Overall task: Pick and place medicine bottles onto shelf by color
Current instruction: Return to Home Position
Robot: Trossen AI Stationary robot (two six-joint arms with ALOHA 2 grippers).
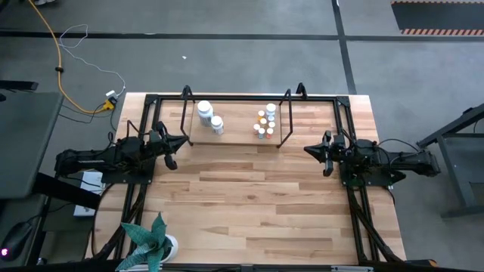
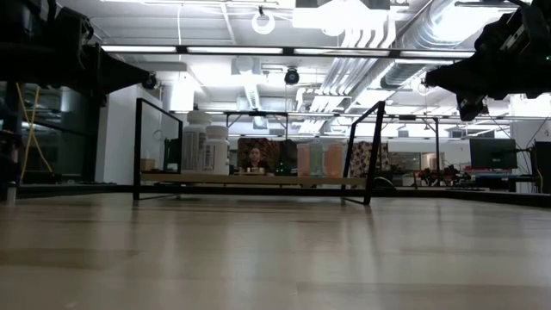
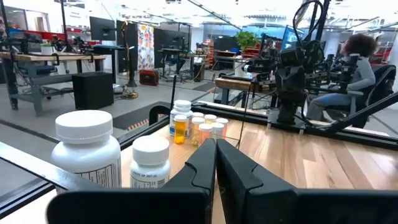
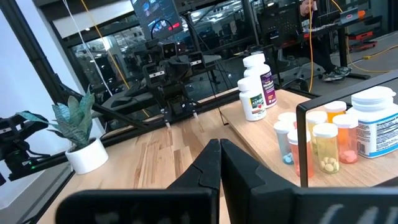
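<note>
Two big white round medicine bottles (image 1: 206,111) and a cluster of tiny orange vials (image 1: 265,125) stand on the low light-wood shelf (image 1: 238,127), seen from above; my left gripper (image 1: 176,143) and right gripper (image 1: 309,149) flank it. At table level, bottles line that board. Both wrist views: jaws pressed together, empty.

overhead, low, wrists share shelf (image 1: 238,130)

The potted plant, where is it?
In the high view, the plant stands at the left corner of the table, on the edge opposite the shelf.

no legible text on medicine bottles (image 4: 252,99)
</note>
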